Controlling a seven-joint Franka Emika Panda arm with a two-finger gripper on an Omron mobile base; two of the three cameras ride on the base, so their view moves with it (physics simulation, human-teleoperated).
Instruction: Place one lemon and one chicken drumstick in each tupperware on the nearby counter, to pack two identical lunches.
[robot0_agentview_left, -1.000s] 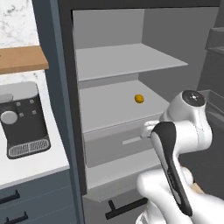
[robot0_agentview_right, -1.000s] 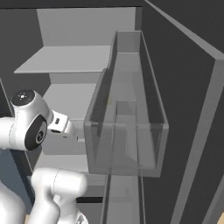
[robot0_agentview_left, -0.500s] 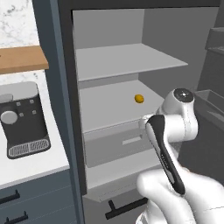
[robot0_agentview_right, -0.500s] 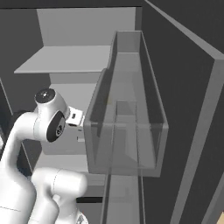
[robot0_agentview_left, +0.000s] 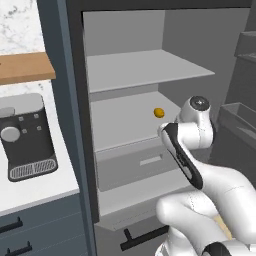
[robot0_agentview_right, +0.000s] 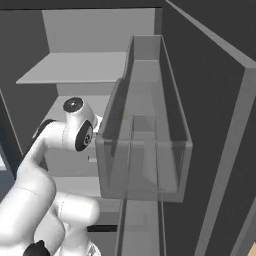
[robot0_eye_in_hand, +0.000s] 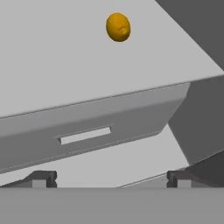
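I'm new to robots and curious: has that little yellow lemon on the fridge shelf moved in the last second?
No. The lemon lies at the same spot on the middle shelf, above the drawer.

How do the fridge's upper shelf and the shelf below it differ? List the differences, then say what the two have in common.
The lower shelf carries a lemon; the upper shelf shows nothing on it. The lower shelf sits directly over a drawer with a slot handle; the upper shelf has open space beneath. The lower shelf is lit about as brightly as the upper one. Both are flat, plain grey and level.
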